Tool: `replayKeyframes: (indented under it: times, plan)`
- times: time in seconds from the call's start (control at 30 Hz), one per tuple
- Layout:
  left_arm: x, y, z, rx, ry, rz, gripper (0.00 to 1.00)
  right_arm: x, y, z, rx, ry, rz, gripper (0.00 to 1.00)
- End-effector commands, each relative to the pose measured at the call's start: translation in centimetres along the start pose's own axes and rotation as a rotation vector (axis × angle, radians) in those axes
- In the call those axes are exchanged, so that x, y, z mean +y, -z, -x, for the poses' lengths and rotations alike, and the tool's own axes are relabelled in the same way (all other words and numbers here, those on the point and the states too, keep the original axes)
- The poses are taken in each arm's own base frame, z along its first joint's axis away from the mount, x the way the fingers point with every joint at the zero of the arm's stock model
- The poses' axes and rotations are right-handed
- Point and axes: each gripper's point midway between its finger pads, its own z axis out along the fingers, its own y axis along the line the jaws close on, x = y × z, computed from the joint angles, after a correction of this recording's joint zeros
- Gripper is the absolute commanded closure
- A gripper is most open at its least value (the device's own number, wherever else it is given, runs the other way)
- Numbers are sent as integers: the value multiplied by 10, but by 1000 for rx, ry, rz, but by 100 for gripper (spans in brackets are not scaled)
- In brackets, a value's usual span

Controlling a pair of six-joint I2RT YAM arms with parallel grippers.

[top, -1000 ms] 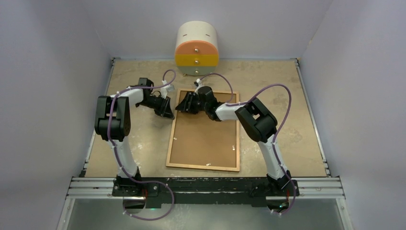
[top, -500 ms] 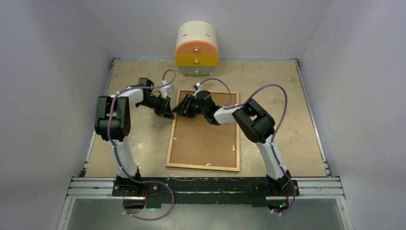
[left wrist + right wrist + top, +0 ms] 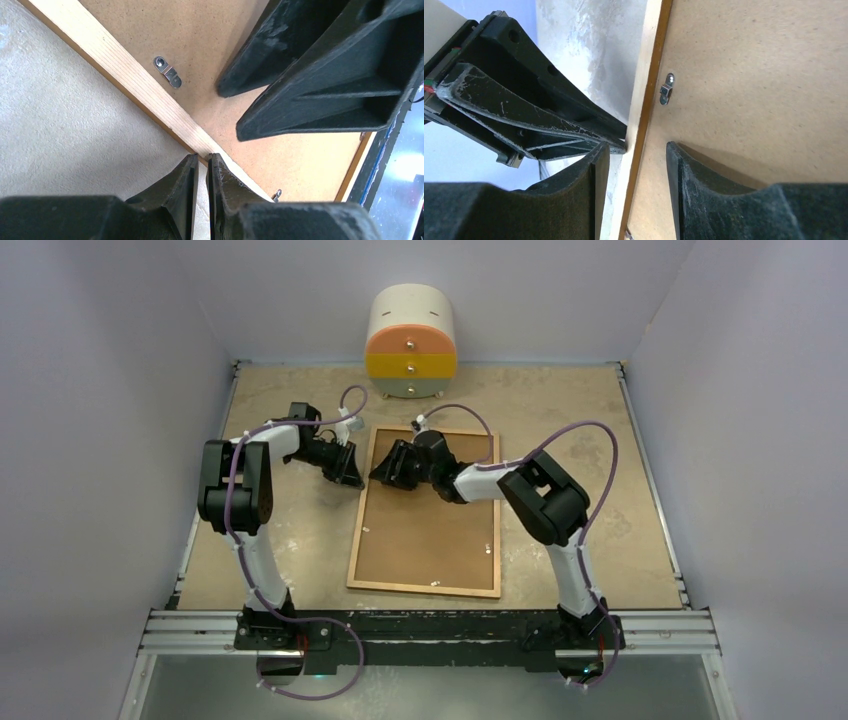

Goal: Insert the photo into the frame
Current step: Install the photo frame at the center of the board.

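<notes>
The frame [image 3: 425,589] lies face down on the table with the brown backing board [image 3: 430,530] in it. The photo is hidden. My left gripper [image 3: 352,478] is at the frame's left rail near the far corner. In the left wrist view it [image 3: 201,160] is shut with a thin slit, tips touching the wooden rail [image 3: 125,70], and nothing is between the fingers. My right gripper [image 3: 385,470] is open over the same corner. In the right wrist view it [image 3: 636,150] straddles the rail [image 3: 649,60], one finger outside and one over the board [image 3: 749,75].
Small metal clips [image 3: 167,71] [image 3: 666,89] sit on the board near the rail. A round cream, orange and yellow drawer unit [image 3: 411,343] stands at the back. Grey walls enclose the table on three sides. A metal rail [image 3: 430,625] runs along the near edge.
My right gripper has shifted slightly toward the near side, staying over the frame's far-left corner, and its elbow has moved right. The left arm and the frame have not moved.
</notes>
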Motion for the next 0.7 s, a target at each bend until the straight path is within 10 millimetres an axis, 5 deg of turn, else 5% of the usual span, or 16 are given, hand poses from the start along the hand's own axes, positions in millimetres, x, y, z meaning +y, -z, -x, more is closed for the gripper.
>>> replayKeyframes:
  times: [0.0,0.37,0.67]
  plan:
    - [0,-3,-7,16,-8,-11,84,-9,15,9,-29,90,-91,52]
    - [0,-3,-7,15,-5,-7,84,-16,-16,15,-33,91,-84,54]
    - [0,-4,-8,16,-4,-11,85,-20,-19,21,-53,120,-115,55]
